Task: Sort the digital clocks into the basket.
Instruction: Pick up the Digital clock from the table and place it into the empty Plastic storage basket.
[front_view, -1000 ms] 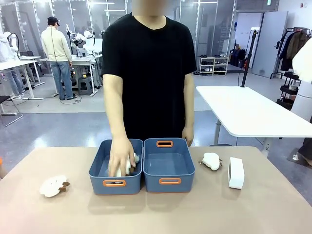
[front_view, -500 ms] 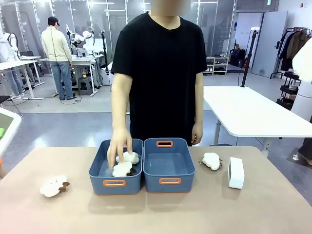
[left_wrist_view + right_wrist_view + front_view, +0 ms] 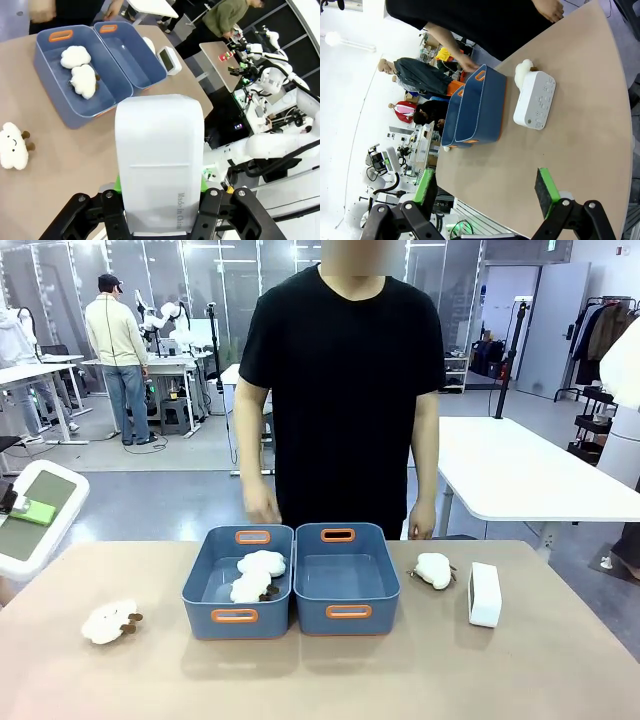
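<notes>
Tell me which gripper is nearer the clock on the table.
Right, likely. The right gripper, open, faces the clock on its own side; the left gripper, shut on another clock, sits beyond both baskets from it.

Left gripper (image 3: 160, 200): jaws are clamped on the two sides of a white digital clock (image 3: 159, 160), with green pads (image 3: 118, 184) pressed against its casing; it is held raised.
Right gripper (image 3: 485, 192): jaws are spread wide and it is held above the tabletop (image 3: 570, 125).
</notes>
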Motion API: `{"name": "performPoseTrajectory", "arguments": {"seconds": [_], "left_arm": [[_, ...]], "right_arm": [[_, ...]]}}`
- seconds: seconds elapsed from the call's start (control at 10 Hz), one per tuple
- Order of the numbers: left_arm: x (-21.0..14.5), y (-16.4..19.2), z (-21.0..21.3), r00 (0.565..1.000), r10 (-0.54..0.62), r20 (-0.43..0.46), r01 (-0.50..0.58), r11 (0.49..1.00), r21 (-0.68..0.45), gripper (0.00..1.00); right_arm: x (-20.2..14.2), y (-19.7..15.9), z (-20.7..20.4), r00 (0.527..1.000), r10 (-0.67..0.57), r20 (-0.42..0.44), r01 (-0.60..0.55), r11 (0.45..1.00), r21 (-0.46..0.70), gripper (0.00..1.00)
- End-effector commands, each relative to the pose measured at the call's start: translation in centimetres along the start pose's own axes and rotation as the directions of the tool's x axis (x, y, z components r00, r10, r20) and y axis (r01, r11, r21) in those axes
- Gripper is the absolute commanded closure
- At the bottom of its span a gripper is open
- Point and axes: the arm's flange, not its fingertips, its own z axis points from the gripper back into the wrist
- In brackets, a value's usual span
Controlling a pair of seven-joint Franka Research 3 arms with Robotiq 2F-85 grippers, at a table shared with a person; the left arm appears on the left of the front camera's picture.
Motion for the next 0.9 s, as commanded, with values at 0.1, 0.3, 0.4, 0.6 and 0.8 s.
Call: {"name": "performPoseTrajectory", "arguments": {"seconds": [0.1, 0.3, 0.4, 0.6, 0.8], "left_arm": [[-0.1, 0.0, 0.4, 1.0, 0.002, 0.004, -0.002, 1.0, 0.004, 0.97], [-0.1, 0.0, 0.4, 1.0, 0.002, 0.004, -0.002, 1.0, 0.004, 0.97], [-0.1, 0.0, 0.4, 1.0, 0.002, 0.004, -0.002, 1.0, 0.004, 0.97], [3.8, -3.3, -3.7, 0.998, 0.041, -0.044, -0.038, 0.997, 0.071, 0.48], [11.0, -9.1, -13.3, 0.979, -0.004, -0.202, 0.035, 0.988, 0.148, 0.48]], "right_arm": [[-0.1, 0.1, 0.1, 1.0, 0.002, -0.001, -0.002, 1.0, 0.007, 0.0], [-0.1, 0.1, 0.1, 1.0, 0.002, -0.001, -0.002, 1.0, 0.007, 0.0], [-0.1, 0.1, 0.1, 1.0, 0.002, -0.001, -0.002, 1.0, 0.007, 0.0], [-0.1, 0.1, 0.1, 1.0, 0.002, -0.001, -0.002, 1.0, 0.007, 0.0], [-0.1, 0.1, 0.1, 1.0, 0.002, -0.001, -0.002, 1.0, 0.007, 0.0]]}}
